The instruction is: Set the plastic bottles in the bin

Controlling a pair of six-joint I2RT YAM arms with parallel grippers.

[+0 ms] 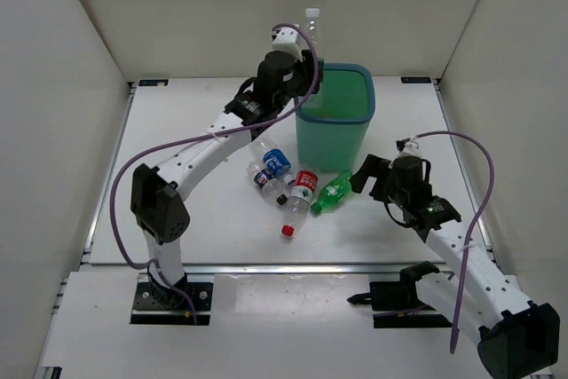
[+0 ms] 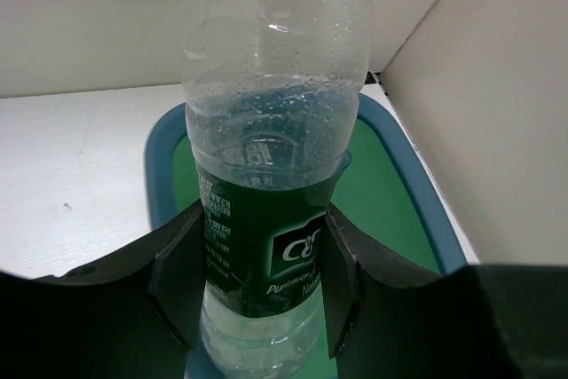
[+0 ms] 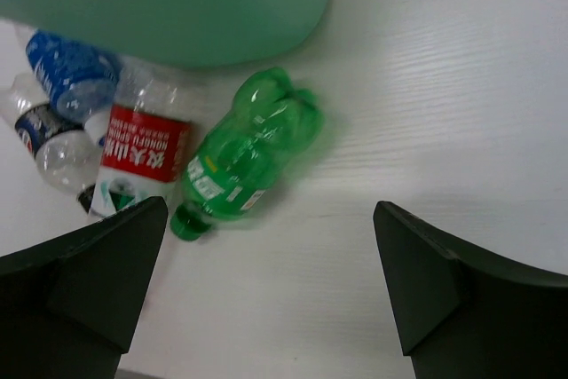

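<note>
Gripping a clear bottle with a green label (image 2: pixel 275 86) around its middle, the left gripper (image 2: pixel 257 281) has both fingers pressed against the label and holds the bottle upright, cap up, over the far left corner of the bin (image 1: pixel 334 143). The bin stands on the table (image 1: pixel 204 246), toward the back. Four more bottles lie on their sides just in front of it, bunched together: a green bottle (image 3: pixel 248 153), a red-labelled bottle (image 3: pixel 142 153), a blue-labelled bottle (image 3: pixel 67 64) and a dark-labelled bottle (image 3: pixel 40 130). The right gripper (image 3: pixel 266 281) hangs above the table just to the right of the green bottle, fingers spread wide, holding nothing.
</note>
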